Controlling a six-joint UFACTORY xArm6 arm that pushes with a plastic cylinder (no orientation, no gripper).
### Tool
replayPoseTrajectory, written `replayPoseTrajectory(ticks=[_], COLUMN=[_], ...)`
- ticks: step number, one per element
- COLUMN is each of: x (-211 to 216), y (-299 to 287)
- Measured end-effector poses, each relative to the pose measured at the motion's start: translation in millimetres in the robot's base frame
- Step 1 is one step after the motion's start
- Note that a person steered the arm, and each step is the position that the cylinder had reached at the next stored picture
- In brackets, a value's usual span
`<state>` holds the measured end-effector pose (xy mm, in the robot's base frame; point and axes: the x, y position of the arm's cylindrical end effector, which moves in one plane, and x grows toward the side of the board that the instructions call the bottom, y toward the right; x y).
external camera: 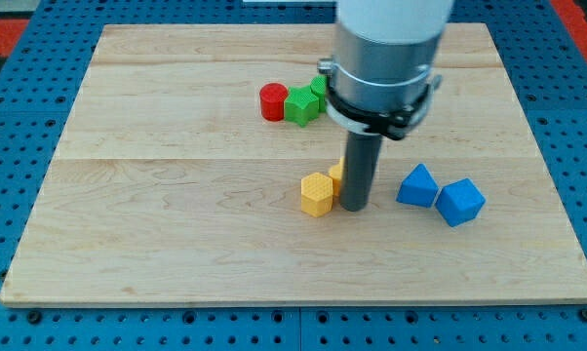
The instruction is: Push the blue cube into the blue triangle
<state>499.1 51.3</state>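
Blue cube (pixel 460 202) touching blue triangle (pixel 417 186)

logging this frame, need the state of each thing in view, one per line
my tip: down on the board, right beside the yellow blocks, left of both blue blocks
blue cube: resting against the blue triangle's right side
blue triangle: upright, apart from my tip
yellow hexagon block: just left of my tip
red cylinder: touching green block
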Motion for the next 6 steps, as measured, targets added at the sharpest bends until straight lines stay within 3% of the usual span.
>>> replayPoseTrajectory(ticks=[3, 4, 6], x=[-77, -83, -72], y=[-5, 2, 193])
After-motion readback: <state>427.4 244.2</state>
